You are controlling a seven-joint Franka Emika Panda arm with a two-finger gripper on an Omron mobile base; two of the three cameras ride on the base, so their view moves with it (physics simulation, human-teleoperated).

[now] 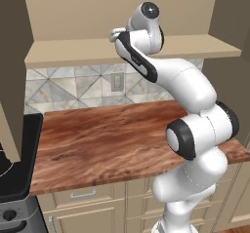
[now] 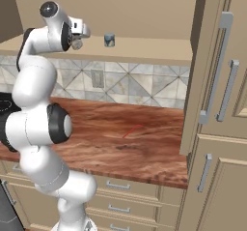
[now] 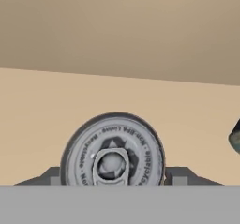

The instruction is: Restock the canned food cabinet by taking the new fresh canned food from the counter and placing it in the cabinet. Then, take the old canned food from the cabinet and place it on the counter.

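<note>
The bare wood-grain table (image 1: 107, 139) lay nearest, running under a tiled backsplash (image 2: 144, 87) with a wall outlet (image 1: 116, 82). Above it the arm reached up into the open cabinet (image 1: 73, 12), its hand level with the tan shelf (image 2: 149, 49). In the hand view the gripper (image 3: 112, 178) had a finger (image 3: 176, 175) on each side of the new can (image 3: 114, 153), whose silver top with its pull tab faced the camera; the fingers sat right against the can's sides, so the gripper looked closed on it. Whether the can rested on the shelf or hung just above it could not be told. From the right base view the gripper (image 2: 77, 40) was at the front of the shelf. Farther along the shelf, apart from the hand, stood the old can (image 2: 109, 40), upright, dark blue-grey with a pale lower band; its edge (image 3: 235, 138) showed at the right of the hand view. Behind both rose the plain cabinet back.
</note>
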